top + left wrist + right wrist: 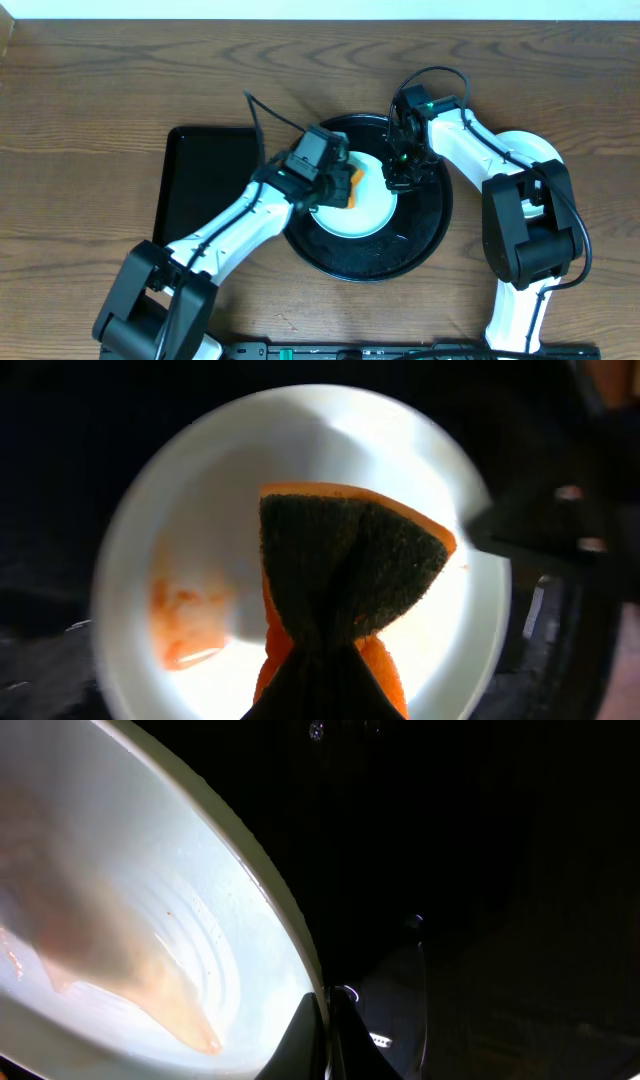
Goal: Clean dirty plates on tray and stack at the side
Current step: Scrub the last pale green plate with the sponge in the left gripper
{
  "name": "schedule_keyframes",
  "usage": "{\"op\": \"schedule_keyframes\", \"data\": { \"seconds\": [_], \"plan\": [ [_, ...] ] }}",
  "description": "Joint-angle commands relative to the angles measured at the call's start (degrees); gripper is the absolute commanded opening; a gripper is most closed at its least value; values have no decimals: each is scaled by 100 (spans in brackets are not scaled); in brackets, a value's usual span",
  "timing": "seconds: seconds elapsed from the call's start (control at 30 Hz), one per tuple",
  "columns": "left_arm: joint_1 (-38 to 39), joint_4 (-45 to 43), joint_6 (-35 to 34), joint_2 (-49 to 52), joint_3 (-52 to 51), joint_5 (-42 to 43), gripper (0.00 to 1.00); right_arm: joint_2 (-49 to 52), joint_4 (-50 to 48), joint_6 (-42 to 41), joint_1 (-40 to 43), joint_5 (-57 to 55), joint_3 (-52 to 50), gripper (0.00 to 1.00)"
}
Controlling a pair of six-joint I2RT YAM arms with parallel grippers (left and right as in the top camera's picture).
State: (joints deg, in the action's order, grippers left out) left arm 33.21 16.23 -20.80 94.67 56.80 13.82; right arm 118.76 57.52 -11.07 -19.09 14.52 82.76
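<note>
The rectangular tray (205, 180) lies just left of the round tray and plays no part in this step.

Left fingers (338, 180): clenched on the sponge (345, 560), which is pinched into a fold with the dark scouring face up and the orange face beneath. The sponge sits over the middle of the plate (365, 215).

The plate, pale mint, lies inside the round black tray (420, 235) at the worktop's centre. Another white dish is in view at the right, partly behind the right arm. An orange-brown sauce streak (185, 620) lies on the plate's left half, beside the sponge and not under it.

Right fingers (327, 1032): clenched on the plate's right rim, apparently to steady it.

Hazards from this position:

1. Missed soil. Wiping only the centre would leave the streak, so direct your stroke toward the plate's left half.
2. Plate slip. The rim grip is narrow and the glaze is glossy. Heavy sideways pressure from the sponge could pull the rim out of the right fingers and skate the plate across the tray.
3. Plate tip. Pressing down near the far rim could lever the plate up against the held edge.
4. Collision. Both sets of fingers work close together over one plate. A long rightward stroke could strike the right fingers.
5. Sponge loss. The folded sponge could twist out under drag.
</note>
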Motion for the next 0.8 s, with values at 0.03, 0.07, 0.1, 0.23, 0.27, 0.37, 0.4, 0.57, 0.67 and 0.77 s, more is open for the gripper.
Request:
{"op": "schedule_keyframes", "data": {
  "seconds": [0.03,0.07,0.1,0.23,0.27,0.37,0.4,0.57,0.67,0.77],
  "plan": [
    [302,-212,-157,269,-48,68,8,-186,15,87,-125,-13,0,1],
    [341,-258,-258,341,-48,68,7,-186,15,87,-125,-13,0,1],
    [382,-313,-391,420,-48,70,7,-186,13,87,-125,-13,0,1],
    [485,-492,-505,748,-48,66,7,-186,26,87,-125,-13,0,1],
    [485,-518,-505,809,-48,48,7,-186,31,87,-125,-13,0,1],
    [444,-494,-492,896,-48,-323,8,-186,39,87,-125,-13,0,1],
    [411,-468,-461,896,-48,-505,8,-186,37,87,-125,-13,0,1],
    [-13,-83,-389,896,-46,-1198,8,-186,46,87,-125,-13,0,1],
    [-358,96,-391,896,-46,-1196,8,-186,44,87,-125,-13,0,1],
    [-605,149,-387,896,-46,-1193,8,-186,39,87,-125,-13,0,1]
  ]
}}
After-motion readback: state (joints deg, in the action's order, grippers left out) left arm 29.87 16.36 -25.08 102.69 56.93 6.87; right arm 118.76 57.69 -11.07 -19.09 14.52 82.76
